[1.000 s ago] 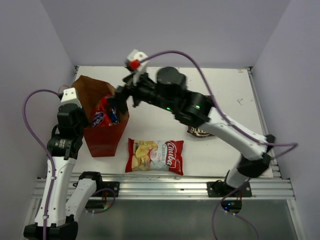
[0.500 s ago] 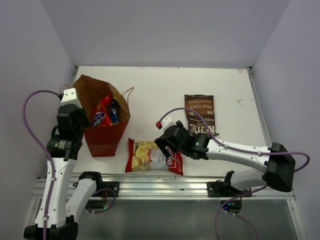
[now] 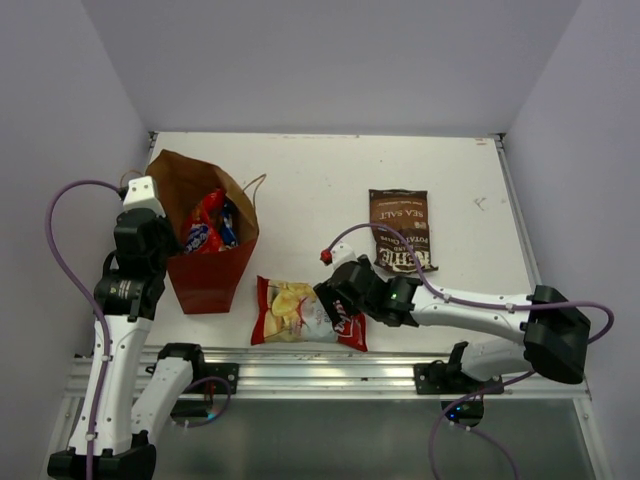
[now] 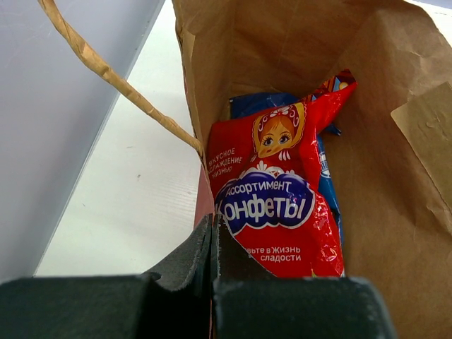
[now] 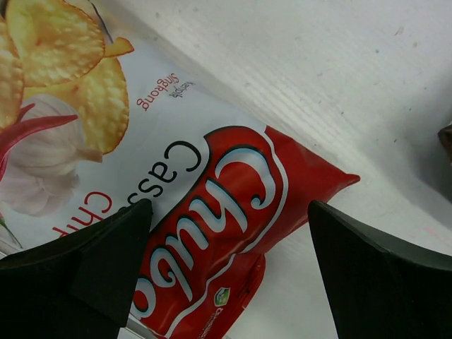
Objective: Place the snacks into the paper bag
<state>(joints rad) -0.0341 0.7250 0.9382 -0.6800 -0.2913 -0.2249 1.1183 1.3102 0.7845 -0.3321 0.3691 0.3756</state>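
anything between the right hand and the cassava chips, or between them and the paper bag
Nothing visible. The open right hand is just over the red end of the cassava chips, and the table between them and the paper bag is bare.

A white bench [image 3: 320, 170] filled the enclosure, hemmed by pale lavender walls [image 3: 330, 60] at the back and on both sides. A small dark scuff [image 3: 481, 203] marked the bench near its far right corner. Along the near edge ran a ribbed aluminium rail [image 3: 330, 372], and below it lay a dull grey sheet [image 3: 330, 440].
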